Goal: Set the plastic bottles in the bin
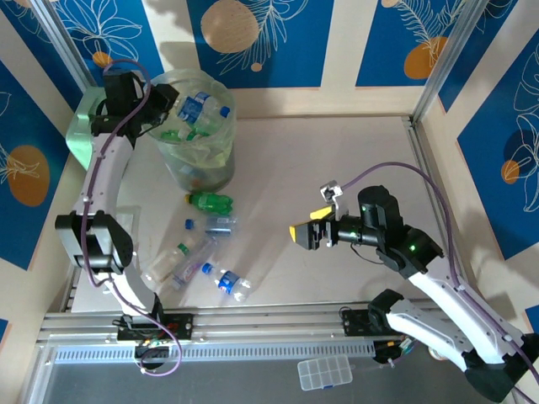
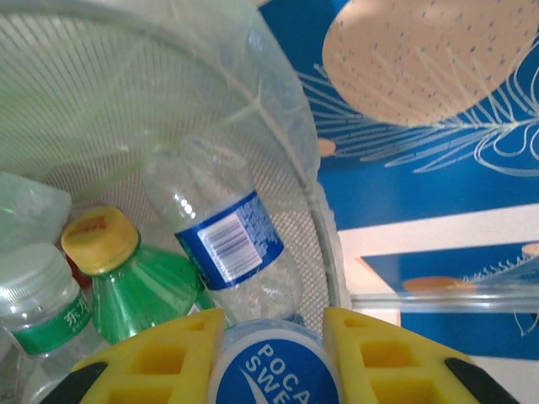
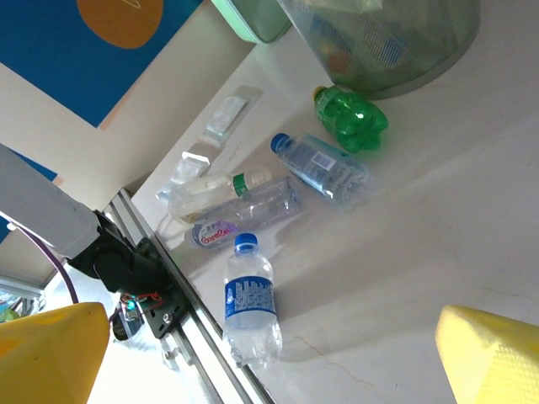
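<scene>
One blue-labelled bottle (image 2: 274,374) sits pinched between the nearly closed yellow jaws of the left gripper (image 2: 274,326). It is held just over the open mouth of the bin (image 1: 200,168), apparently ready to drop among the bottles already inside (image 2: 227,240). About five loose bottles (image 1: 210,201) lie on the table (image 1: 337,151) near the bin. The right gripper (image 1: 310,223) hangs wide open and empty, well apart from them.
</scene>
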